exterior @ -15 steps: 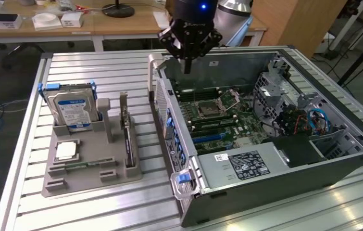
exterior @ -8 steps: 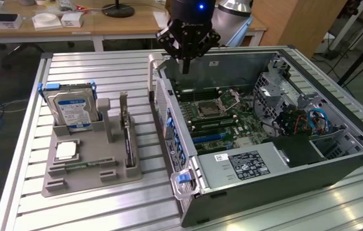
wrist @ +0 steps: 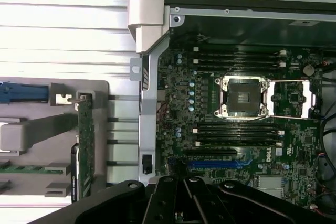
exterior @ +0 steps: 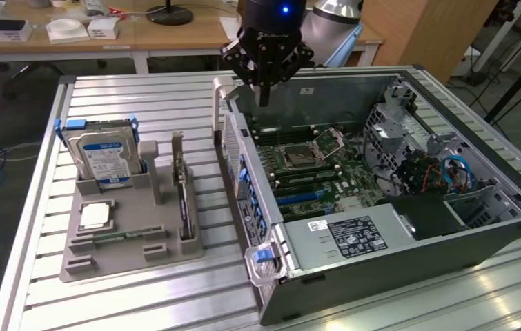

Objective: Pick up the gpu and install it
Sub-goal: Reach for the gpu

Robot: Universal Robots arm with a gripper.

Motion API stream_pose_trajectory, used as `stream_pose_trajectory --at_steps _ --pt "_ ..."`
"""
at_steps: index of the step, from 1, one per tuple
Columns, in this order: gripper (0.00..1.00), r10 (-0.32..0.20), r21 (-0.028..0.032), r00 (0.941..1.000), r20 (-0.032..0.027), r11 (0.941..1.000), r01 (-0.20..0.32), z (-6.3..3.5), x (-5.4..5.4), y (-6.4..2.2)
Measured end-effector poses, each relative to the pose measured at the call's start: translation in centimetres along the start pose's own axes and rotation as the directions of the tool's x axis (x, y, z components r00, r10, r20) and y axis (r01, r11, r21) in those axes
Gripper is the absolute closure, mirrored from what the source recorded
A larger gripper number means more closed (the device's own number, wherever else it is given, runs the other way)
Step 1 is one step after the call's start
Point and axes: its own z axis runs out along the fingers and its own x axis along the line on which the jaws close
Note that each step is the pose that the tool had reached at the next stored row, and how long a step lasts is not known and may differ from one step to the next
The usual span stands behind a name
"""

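A black robot gripper (exterior: 264, 96), its jaws closed on nothing, hangs above one corner of an open computer case (exterior: 380, 276) lying on a slatted metal table (exterior: 150, 103). The gpu (exterior: 183, 189), a thin dark card, stands on its long edge in a slot along the case-side edge of a grey holder tray (exterior: 122, 265), which also carries a hard drive (exterior: 103, 155) and a processor chip (exterior: 94, 216). The card looks light, stiff and fragile. Its exposed upper edge seems the safest place to pinch, clear of components.
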Motion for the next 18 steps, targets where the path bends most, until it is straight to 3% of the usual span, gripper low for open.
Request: stream_pose_trajectory --at_steps 18 --pt "0.89 0.000 0.0001 1.0000 -0.0001 1.0000 0.000 0.05 0.96 -0.01"
